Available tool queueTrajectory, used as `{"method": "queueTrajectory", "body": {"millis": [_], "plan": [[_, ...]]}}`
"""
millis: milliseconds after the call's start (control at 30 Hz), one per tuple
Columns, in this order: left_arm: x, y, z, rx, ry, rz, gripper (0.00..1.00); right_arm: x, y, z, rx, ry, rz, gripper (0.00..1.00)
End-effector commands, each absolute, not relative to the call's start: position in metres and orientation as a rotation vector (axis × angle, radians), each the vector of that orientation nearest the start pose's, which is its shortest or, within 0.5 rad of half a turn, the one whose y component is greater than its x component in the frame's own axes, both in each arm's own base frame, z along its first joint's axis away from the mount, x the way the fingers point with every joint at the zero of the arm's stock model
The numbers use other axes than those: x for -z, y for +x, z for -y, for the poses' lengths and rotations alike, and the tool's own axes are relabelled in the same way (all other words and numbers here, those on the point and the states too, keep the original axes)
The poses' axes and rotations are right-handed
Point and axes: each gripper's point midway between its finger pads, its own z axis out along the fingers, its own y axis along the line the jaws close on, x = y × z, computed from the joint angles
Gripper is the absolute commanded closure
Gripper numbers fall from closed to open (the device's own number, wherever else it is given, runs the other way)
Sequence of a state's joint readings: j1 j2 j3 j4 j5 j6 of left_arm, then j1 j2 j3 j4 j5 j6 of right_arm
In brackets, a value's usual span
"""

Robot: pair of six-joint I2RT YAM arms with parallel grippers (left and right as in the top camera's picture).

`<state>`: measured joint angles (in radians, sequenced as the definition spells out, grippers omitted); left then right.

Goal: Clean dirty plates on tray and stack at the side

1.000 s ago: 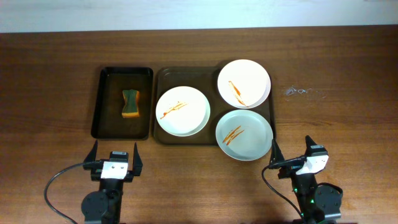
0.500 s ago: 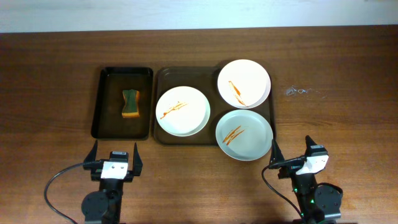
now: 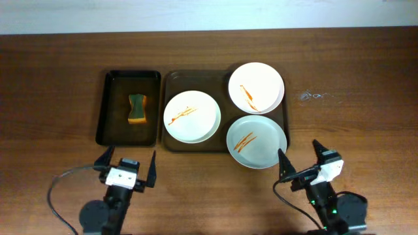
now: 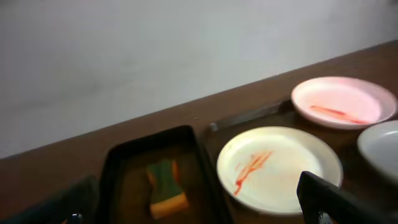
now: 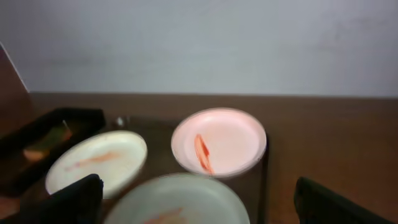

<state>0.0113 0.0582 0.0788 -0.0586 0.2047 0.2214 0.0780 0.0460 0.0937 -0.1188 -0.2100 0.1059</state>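
Wood-grain brown table [image 3: 52, 65], bearing all that follows.

Dark brown tray [image 3: 196, 79], at centre, rounded corners, low rim; holds all three plates.

Black tray [image 3: 117, 88], narrower, just beside the brown one on its left.

Dirty plates, three, round, each streaked with orange-red sauce: a white plate [image 3: 192, 116] on the brown tray's left half; a second white plate [image 3: 256, 87] at its far right corner, over the rim; a pale-green plate [image 3: 257, 141] at the near right corner, overhanging the near rim.

My left pincer [image 3: 130, 156], fingers spread wide, holding nothing, near the table's front edge below the black tray.

My right pincer [image 3: 297, 147], likewise spread and empty, just beside the pale-green plate.

Green-and-orange sponge [image 3: 137, 109], lying inside the black tray.
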Motion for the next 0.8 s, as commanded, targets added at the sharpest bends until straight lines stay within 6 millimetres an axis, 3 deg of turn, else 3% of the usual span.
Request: {"method": "queueTrajectory", "body": {"millis": [0, 100, 200, 400, 433, 533, 567, 633, 667, 700, 767], "plan": [[-0.235, 0.244, 0.050, 0.099, 0.380, -1.602, 0.00, -0.243, 0.232, -0.061, -0.353, -0.163, -1.630, 0.02], [-0.263, 0.262, 0.060, 0.177, 0.423, -1.703, 0.00, -0.273, 0.248, -0.072, -0.407, -0.191, -1.755, 0.02], [-0.269, 0.293, 0.063, 0.244, 0.428, -1.893, 0.00, -0.277, 0.277, -0.082, -0.467, -0.201, -1.934, 0.02], [-0.251, 0.349, 0.063, 0.384, 0.387, -2.393, 0.00, -0.238, 0.330, -0.106, -0.648, -0.164, -2.495, 0.02], [-0.244, 0.358, 0.063, 0.404, 0.379, -2.461, 0.00, -0.236, 0.345, -0.123, -0.770, -0.195, -2.517, 0.02], [-0.215, 0.386, 0.056, 0.368, 0.360, -2.518, 0.00, -0.236, 0.392, -0.166, -1.083, -0.317, -2.345, 0.02], [-0.204, 0.389, 0.059, 0.404, 0.364, -2.544, 0.00, -0.216, 0.410, -0.182, -1.121, -0.266, -2.368, 0.10], [-0.196, 0.391, 0.056, 0.380, 0.355, -2.569, 0.00, -0.178, 0.420, -0.201, -1.046, -0.095, -2.500, 0.24], [-0.192, 0.397, 0.041, 0.279, 0.279, -2.590, 0.00, -0.143, 0.420, -0.211, -0.876, 0.164, -2.624, 0.32], [-0.191, 0.400, 0.030, 0.211, 0.175, -2.605, 0.00, -0.126, 0.417, -0.219, -0.763, 0.288, -2.662, 0.32], [-0.190, 0.404, 0.011, 0.094, 0.035, -2.609, 0.00, -0.103, 0.405, -0.233, -0.634, 0.366, -2.709, 0.32]]}}
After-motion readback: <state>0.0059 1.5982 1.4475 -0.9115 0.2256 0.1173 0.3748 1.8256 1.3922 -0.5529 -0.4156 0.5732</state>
